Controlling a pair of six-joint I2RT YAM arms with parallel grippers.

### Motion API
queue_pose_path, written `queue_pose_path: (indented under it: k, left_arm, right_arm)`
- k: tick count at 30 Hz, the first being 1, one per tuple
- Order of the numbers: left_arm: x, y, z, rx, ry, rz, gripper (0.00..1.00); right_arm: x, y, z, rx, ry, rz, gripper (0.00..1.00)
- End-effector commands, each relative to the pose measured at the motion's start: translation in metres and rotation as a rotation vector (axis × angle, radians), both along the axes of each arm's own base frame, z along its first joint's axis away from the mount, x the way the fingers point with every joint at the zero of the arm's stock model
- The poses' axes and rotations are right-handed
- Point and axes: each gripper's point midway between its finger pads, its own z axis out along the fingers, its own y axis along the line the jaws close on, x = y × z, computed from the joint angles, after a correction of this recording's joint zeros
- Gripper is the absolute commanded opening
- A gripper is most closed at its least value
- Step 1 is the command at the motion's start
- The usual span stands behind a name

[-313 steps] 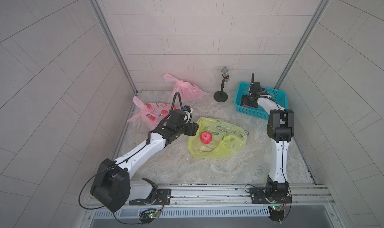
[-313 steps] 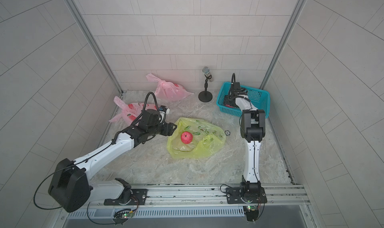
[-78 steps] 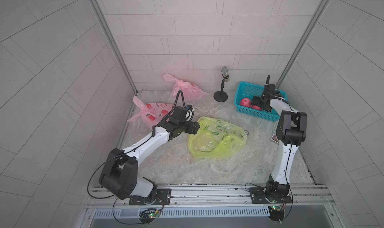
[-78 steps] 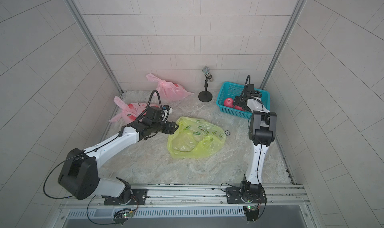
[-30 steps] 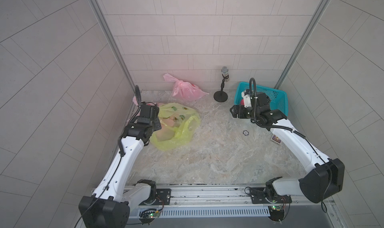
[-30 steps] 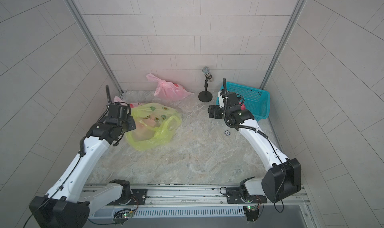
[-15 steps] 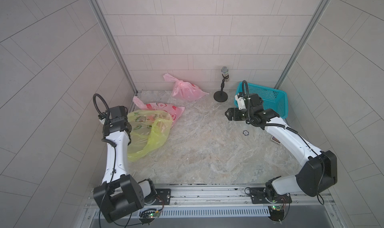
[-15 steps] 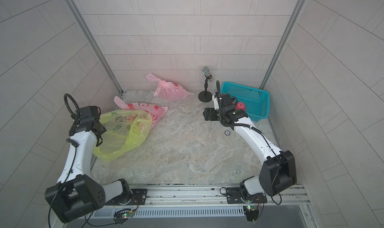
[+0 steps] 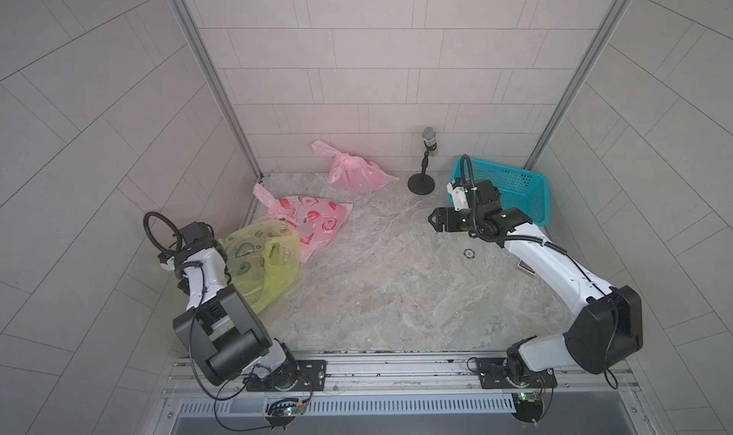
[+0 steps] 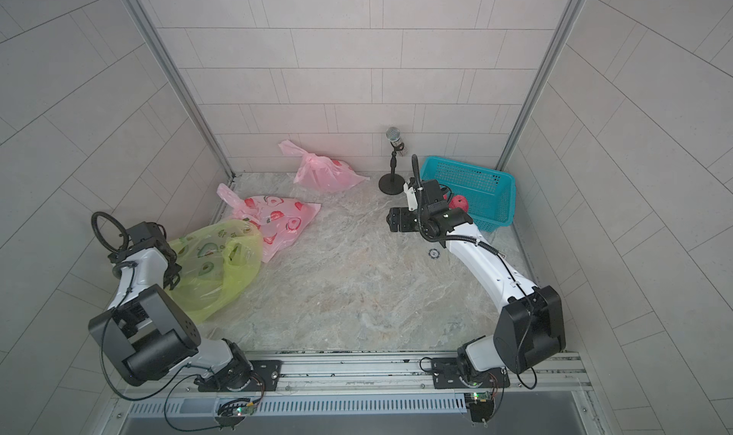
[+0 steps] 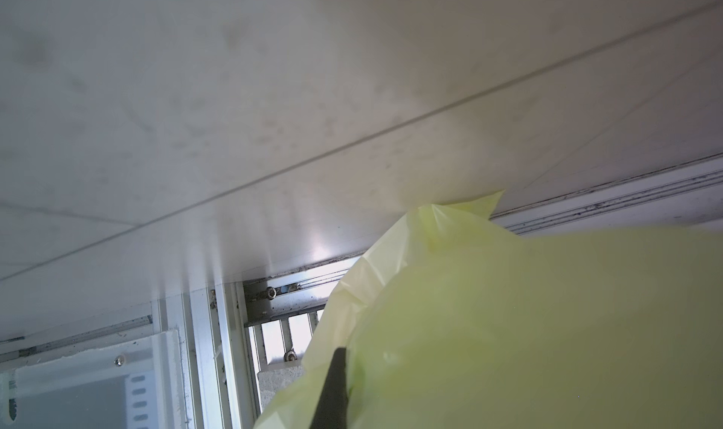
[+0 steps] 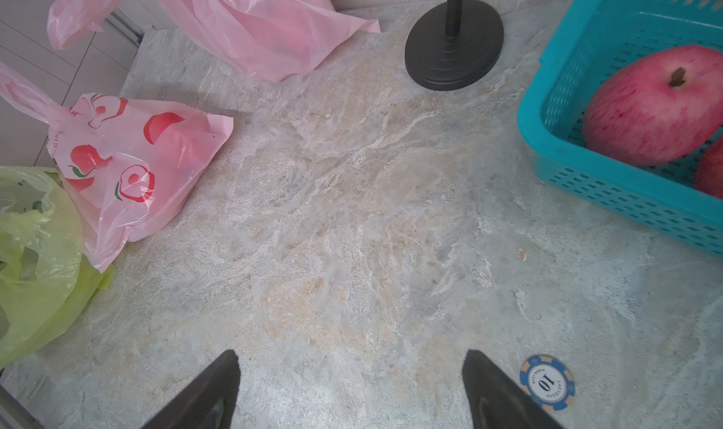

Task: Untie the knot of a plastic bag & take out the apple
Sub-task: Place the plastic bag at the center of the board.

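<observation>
Poker chip (image 12: 546,382), on floor just outside basket (image 12: 626,196): "10" at centre, "LAS VEGAS" on rim. Pink bag (image 12: 129,165): lettering illegible.

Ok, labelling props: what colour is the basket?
Teal; the basket shows best in the right wrist view.

Yellow-green bag (image 9: 277,282), avocado print; pink bag (image 9: 317,218), red fruit print; teal basket (image 9: 527,199); red apple (image 12: 645,106).

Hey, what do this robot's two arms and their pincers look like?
The left arm and right arm both have white shells between bulky black joint housings, and a black ribbed cable loops over each wrist. The right pincer is black, with two tapered, pointed fingers. Of the left pincer, only one dark finger shows.
</observation>
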Motion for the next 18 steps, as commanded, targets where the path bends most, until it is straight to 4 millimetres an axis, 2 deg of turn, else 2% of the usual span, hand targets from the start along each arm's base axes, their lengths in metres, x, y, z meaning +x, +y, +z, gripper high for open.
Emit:
queue_pose_path:
  k: [1,5,11,14,18]
  left_arm:
    - [-0.006,0.004,0.004,0.016,-0.029,0.035,0.17]
    - [0.013,-0.01,0.001,-0.037,-0.171,-0.009,0.39]
    - [0.029,-0.021,0.027,-0.006,-0.249,-0.08,0.72]
    - [0.034,-0.027,0.036,-0.001,-0.294,-0.087,0.82]
    - [0.039,-0.029,0.049,-0.002,-0.334,-0.094,0.87]
  right_arm:
    - [-0.005,0.001,-0.013,-0.016,0.039,0.012,0.91]
    - [-0.003,0.002,-0.015,-0.016,0.049,0.018,0.92]
    - [0.0,0.006,-0.013,-0.007,0.049,0.025,0.92]
    - [0.0,0.009,-0.011,-0.005,0.05,0.032,0.92]
    - [0.001,0.01,-0.008,-0.008,0.044,0.036,0.93]
